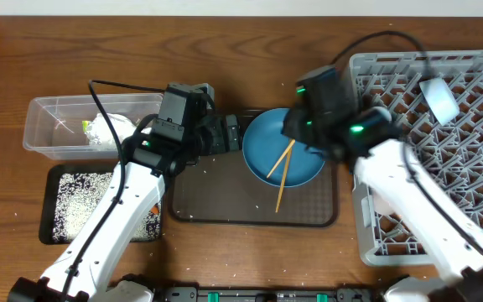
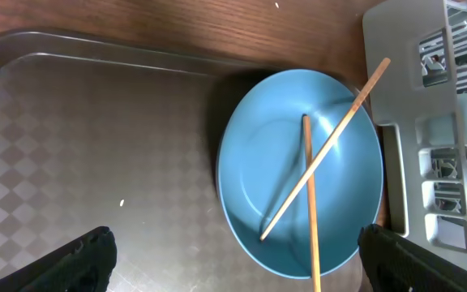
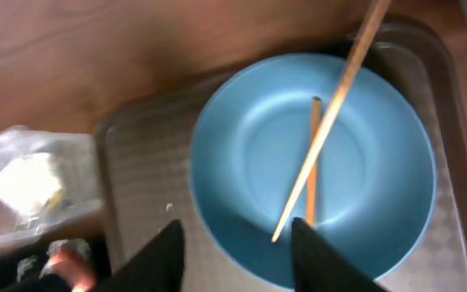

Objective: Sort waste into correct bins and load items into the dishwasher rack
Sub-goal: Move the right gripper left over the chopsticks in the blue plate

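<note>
On the brown wooden table (image 1: 225, 33), which fills almost all of the view from above, we see a dark brown tray (image 1: 216, 201) in the middle. Its floor has a small checked pattern, and a few white crumbs lie on it.

Our big blue plate (image 1: 262, 138) sits at the right end of that tray. Two thin wooden chopsticks (image 1: 282, 164) lie crossed on the plate, and one sticks out over its rim.

Just to the right stands the big grey rack (image 1: 459, 126), full of pegs. A pale cup (image 1: 438, 99) lies in it near the top.

At the left we see a clear tub (image 1: 49, 126) with the crumpled wrapper (image 1: 107, 130) inside. Below the tub lies a black tray (image 1: 57, 180) with white rice (image 1: 82, 205) spread over it.

Our left claw (image 2: 235, 235) hangs over the brown tray beside the plate, with its fingers wide apart and nothing in them.

Our right claw (image 3: 237, 225) hangs over the plate. Its fingers are partly apart, and the tip of one chopstick lies well below the gap. We cannot see them pinching it.
</note>
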`<state>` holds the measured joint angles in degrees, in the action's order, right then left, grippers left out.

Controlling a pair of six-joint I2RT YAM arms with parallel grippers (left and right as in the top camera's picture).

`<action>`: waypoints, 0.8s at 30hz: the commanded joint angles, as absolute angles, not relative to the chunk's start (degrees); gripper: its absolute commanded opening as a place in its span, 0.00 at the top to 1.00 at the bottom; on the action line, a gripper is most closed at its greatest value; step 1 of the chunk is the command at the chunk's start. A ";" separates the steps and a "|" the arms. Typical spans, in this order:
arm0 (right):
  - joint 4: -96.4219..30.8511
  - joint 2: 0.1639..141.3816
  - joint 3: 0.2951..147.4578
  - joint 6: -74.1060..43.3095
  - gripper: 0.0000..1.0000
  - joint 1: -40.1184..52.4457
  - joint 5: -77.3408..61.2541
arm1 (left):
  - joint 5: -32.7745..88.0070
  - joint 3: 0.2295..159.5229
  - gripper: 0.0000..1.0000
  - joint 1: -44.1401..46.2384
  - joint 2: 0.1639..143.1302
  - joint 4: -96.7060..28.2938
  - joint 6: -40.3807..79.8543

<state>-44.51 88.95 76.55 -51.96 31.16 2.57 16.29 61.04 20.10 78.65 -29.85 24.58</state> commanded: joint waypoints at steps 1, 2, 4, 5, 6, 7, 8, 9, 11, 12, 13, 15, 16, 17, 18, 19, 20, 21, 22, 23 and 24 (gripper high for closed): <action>-43.77 93.62 76.90 -62.17 0.62 33.65 14.94 | 15.77 61.71 0.02 20.23 77.87 -29.98 24.08; -43.27 94.87 76.90 -62.33 0.62 33.91 15.14 | 15.77 61.71 0.02 20.23 77.87 -29.98 24.08; -42.00 98.02 76.90 -62.35 0.61 34.06 15.33 | 15.77 61.71 0.02 20.23 77.87 -29.98 24.08; -41.30 99.70 76.90 -62.65 0.61 34.04 15.62 | 15.77 61.71 0.02 20.23 77.87 -29.98 24.08; -40.84 101.10 76.90 -63.29 0.61 33.91 16.14 | 15.77 61.71 0.02 20.23 77.87 -29.98 24.08; -40.42 102.48 76.90 -63.75 0.61 33.76 16.62 | 15.77 61.71 0.02 20.23 77.87 -29.98 24.08; -39.90 103.85 76.90 -63.88 0.61 33.54 16.99 | 15.77 61.71 0.02 20.23 77.87 -29.98 24.08; -39.38 104.92 76.90 -63.88 0.61 33.34 17.10 | 15.77 61.71 0.02 20.23 77.87 -29.98 24.08; -38.70 106.98 76.90 -63.88 0.61 32.91 16.99 | 15.77 61.71 0.02 20.23 77.87 -29.98 24.08; -38.61 107.57 76.93 -63.88 0.61 32.75 16.97 | 15.77 61.71 0.02 20.23 77.87 -29.98 24.08; -38.54 108.18 76.90 -63.88 0.61 32.62 16.99 | 15.77 61.71 0.02 20.23 77.87 -29.98 24.08; -38.61 109.03 76.93 -63.83 0.60 32.25 17.21 | 15.77 61.71 0.02 20.23 77.87 -29.98 24.08; -38.70 109.30 76.90 -63.81 0.60 32.10 17.37 | 15.77 61.71 0.02 20.23 77.87 -29.98 24.08; -38.76 109.49 76.90 -63.81 0.60 31.88 17.41 | 15.77 61.71 0.02 20.23 77.87 -29.98 24.08; -38.79 109.51 76.90 -63.81 0.60 31.70 17.41 | 15.77 61.71 0.02 20.23 77.87 -29.98 24.08; -38.79 109.51 76.90 -63.81 0.60 31.48 17.39 | 15.77 61.71 0.02 20.23 77.87 -29.98 24.08; -38.76 109.51 76.90 -63.81 0.60 31.27 17.39 | 15.77 61.71 0.02 20.23 77.87 -29.98 24.08; -38.72 109.51 76.93 -63.81 0.60 31.09 17.37 | 15.77 61.71 0.02 20.23 77.87 -29.98 24.08; -38.72 109.51 76.93 -63.81 0.60 30.96 17.37 | 15.77 61.71 0.02 20.23 77.87 -29.98 24.08; -38.79 109.51 76.90 -63.81 0.60 30.83 17.37 | 15.77 61.71 0.02 20.23 77.87 -29.98 24.08; -39.13 109.51 76.90 -63.81 0.61 30.74 17.32 | 15.77 61.71 0.02 20.23 77.87 -29.98 24.08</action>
